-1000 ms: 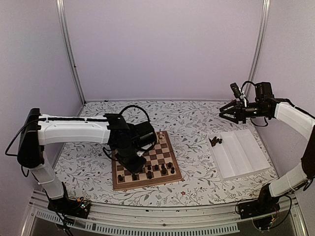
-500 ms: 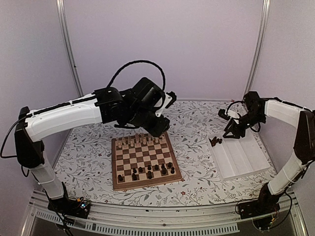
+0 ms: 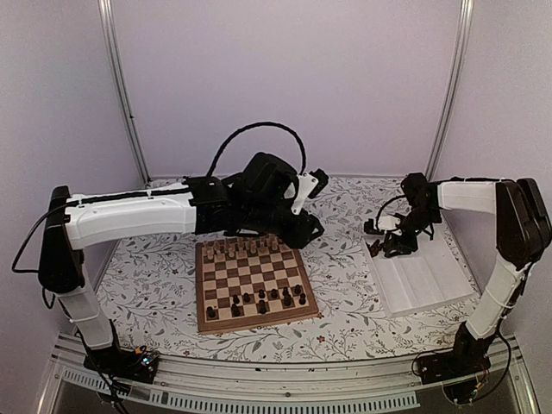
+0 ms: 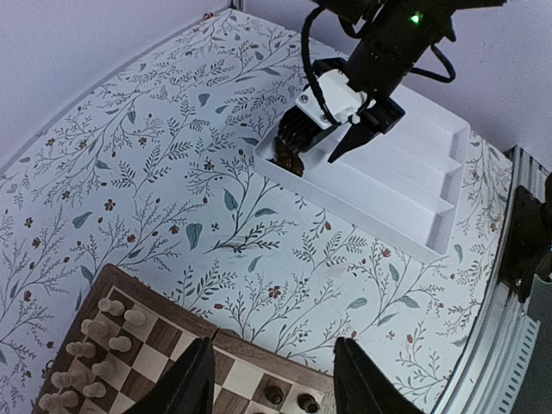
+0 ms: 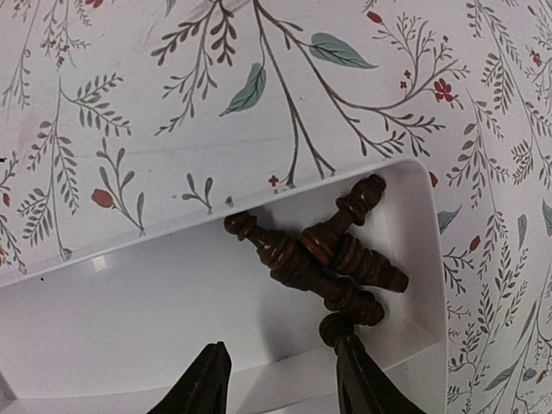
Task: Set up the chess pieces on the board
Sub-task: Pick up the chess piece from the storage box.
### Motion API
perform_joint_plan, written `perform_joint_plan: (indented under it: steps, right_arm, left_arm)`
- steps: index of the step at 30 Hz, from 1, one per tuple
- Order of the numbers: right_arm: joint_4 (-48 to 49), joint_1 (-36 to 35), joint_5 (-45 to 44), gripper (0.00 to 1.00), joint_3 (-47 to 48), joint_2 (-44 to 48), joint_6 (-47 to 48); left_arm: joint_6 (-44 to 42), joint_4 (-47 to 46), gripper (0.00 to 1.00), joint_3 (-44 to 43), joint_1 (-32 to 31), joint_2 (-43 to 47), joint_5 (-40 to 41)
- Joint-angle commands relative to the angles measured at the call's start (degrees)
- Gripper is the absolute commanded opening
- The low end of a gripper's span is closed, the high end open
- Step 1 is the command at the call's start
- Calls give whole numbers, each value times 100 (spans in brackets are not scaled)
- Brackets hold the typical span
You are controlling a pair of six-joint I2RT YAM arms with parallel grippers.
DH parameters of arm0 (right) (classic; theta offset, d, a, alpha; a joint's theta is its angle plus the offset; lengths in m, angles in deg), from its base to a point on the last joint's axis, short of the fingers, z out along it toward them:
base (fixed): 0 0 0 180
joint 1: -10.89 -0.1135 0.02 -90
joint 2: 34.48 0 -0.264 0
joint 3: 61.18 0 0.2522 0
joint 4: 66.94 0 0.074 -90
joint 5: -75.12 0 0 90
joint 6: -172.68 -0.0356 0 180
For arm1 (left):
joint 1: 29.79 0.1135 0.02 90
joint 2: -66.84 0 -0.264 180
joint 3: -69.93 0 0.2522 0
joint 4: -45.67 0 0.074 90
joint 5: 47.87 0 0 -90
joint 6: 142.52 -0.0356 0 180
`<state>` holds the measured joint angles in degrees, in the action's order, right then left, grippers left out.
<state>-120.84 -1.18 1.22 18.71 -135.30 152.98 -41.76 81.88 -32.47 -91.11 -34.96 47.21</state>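
Fetching is in hand: the right claw [image 5: 278, 347], spread and empty, hangs over dark chess pieces [image 5: 332, 259] heaped in the tray's [image 5: 129, 319] corner by the table's right edge. Next it must descend and pinch one. The left claw [image 4: 274, 345], spread and empty, hovers near the board's [image 3: 259, 320] far edge.

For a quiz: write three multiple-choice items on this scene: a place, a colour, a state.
1. The lying dark brown wooden chessmen are: A) in a bowl; B) in the white rectangular compartment tray; C) held aloft.
2. The far-edge chessmen on the checked wooden chessboard are: A) cream; B) red; C) blue.
3. The right gripper is: A) gripping a chessman; B) open; C) unseen.
B: they lie crossed in its corner. A: pale figures line that edge. B: fingers apart, nothing between.
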Motion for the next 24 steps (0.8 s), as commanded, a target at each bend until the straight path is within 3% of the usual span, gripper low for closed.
perform_joint_plan:
  steps: [1, 11, 24]
  right_arm:
    - [309, -138, -441, 47, 283, -308, 374]
    - [286, -203, -731, 47, 538, -539, 354]
    - [-510, -270, -1440, 41, 1025, -1012, 327]
  left_arm:
    - [198, -378, 48, 427, 32, 357, -128]
    - [278, -436, 48, 730, 38, 534, -338]
    - [196, -424, 47, 941, 33, 657, -464]
